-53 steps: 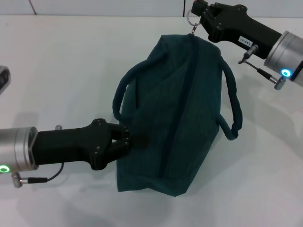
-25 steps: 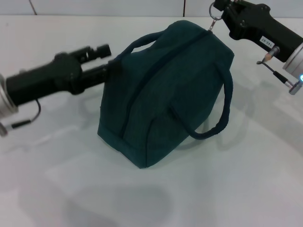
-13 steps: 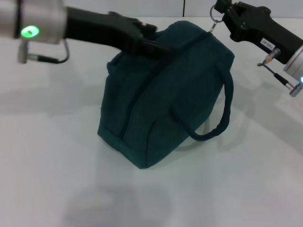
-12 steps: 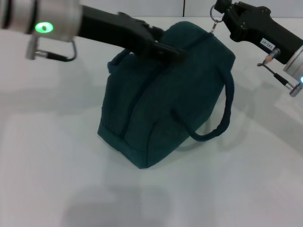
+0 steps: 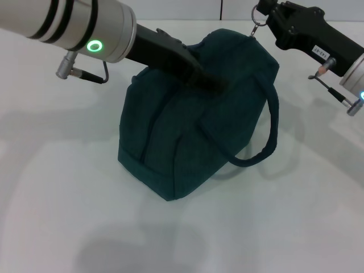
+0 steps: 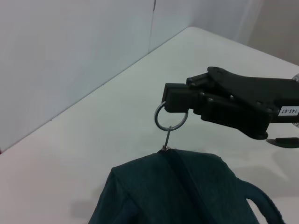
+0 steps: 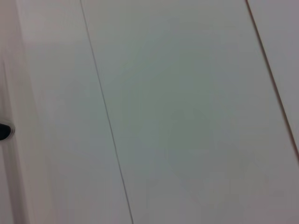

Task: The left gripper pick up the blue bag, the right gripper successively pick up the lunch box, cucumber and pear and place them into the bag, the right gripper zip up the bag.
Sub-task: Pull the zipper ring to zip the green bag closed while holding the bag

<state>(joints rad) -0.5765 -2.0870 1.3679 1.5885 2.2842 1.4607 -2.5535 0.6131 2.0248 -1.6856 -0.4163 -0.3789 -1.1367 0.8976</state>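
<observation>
Centrally on the white bench point(image 5: 68, 216) in the head view, standing upright and zipped closed: the blue bag point(image 5: 187, 142), one padded loop handle point(image 5: 267, 136) drooping off its right side toward the lower right. Reaching in from the upper left of that frame, over the bag's top: the left end effector point(image 5: 213, 82), black, behind a silver wrist with a lit green ring light point(image 5: 94, 45); tip dark against the dark fabric, touching or just above the bag's upper face, so whether apart or together cannot be told. Upper right of the head view: the right end effector point(image 5: 263, 10), fingers pressed together on the metal ring pull point(image 5: 259, 27), which hangs by a short link to the bag's top corner. Same grip plain in the left wrist view, right of centre: right end effector point(image 6: 175, 99) clamped on the ring point(image 6: 171, 116), the zipper line point(image 6: 187, 186) running down the bag point(image 6: 177, 196) toward the bottom edge. Small white label point(image 6: 289, 111) on the right arm, at the right edge, printed upside down, roughly "143-07"; too small to read in the head view. Right wrist view: only pale panels point(image 7: 187, 112) with thin dark seams.
</observation>
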